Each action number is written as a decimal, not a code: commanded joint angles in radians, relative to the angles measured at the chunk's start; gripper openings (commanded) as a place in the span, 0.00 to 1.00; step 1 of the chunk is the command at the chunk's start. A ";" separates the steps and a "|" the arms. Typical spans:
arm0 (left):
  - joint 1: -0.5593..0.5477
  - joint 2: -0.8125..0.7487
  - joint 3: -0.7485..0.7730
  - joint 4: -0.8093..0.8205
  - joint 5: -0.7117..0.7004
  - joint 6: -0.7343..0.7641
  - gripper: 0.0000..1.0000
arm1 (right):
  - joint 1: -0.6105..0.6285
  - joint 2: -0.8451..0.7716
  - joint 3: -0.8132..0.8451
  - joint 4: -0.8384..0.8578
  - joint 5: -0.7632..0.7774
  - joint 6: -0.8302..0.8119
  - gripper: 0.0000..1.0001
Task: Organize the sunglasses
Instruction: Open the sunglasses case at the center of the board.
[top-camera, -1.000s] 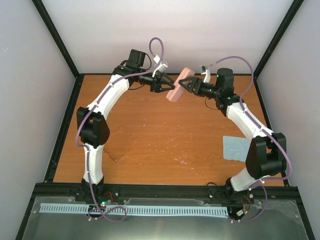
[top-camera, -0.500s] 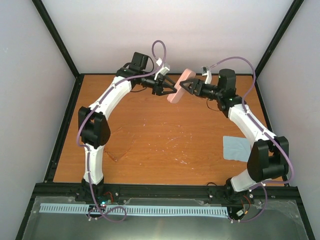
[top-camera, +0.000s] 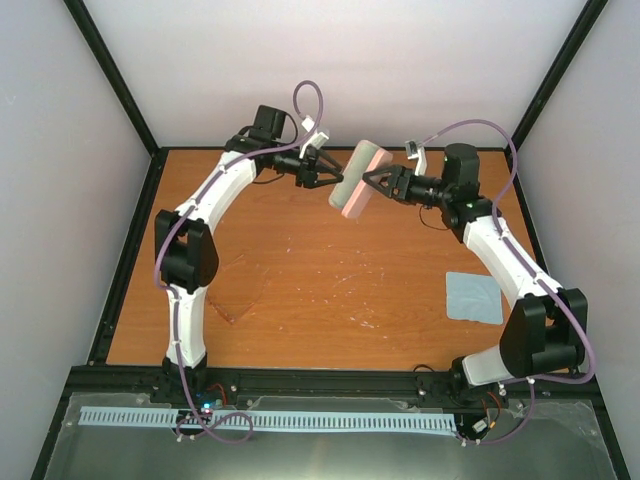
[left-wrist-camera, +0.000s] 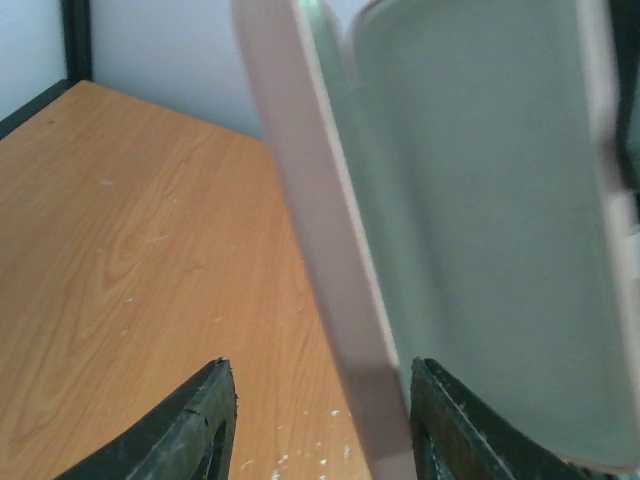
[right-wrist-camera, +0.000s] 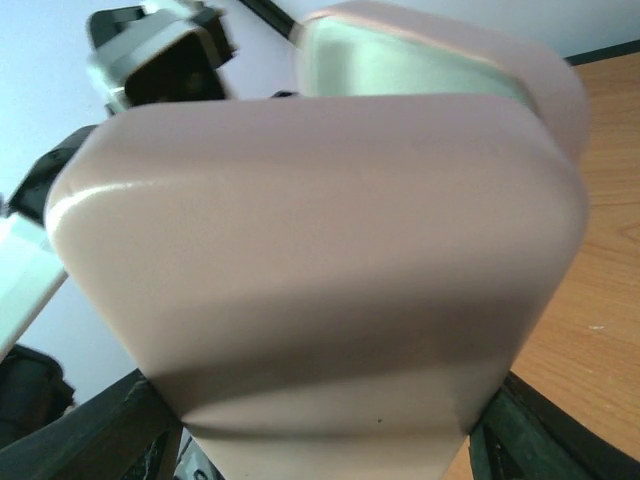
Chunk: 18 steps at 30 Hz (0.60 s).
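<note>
The pink case (top-camera: 352, 185) hangs in the air above the far middle of the table (top-camera: 330, 330), tilted, with its long side running from far right to near left. The right gripper (top-camera: 372, 183) comes at it from the right and pinches it across its width; in the right wrist view the case (right-wrist-camera: 320, 270) fills the whole gap between the two fingers (right-wrist-camera: 130, 435). The case is well open, a pale grey-green lining showing all along its left side. The left gripper (top-camera: 328, 172) meets it from the left with jaws spread. In the left wrist view the pink rim of the case (left-wrist-camera: 330, 260) runs down between the fingers, close against the right-hand finger (left-wrist-camera: 445, 430) and well apart from the other, with the lining beside it; nothing is clamped there. The sunglasses (top-camera: 243, 288) lie on the near left of the table, just right of the left arm's elbow, faint against the wood and apart from both grippers. A blue cloth (top-camera: 473, 297) lies flat on the near right, beside the right arm.
</note>
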 joint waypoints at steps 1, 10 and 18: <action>-0.003 0.052 0.008 0.030 -0.082 0.037 0.49 | 0.022 -0.075 0.009 0.052 -0.145 -0.002 0.04; 0.109 0.020 0.037 0.187 0.175 -0.232 0.91 | 0.021 -0.072 -0.043 0.073 0.003 -0.020 0.03; 0.154 -0.003 -0.067 0.287 0.518 -0.420 0.88 | 0.022 -0.028 -0.066 0.235 0.026 0.050 0.03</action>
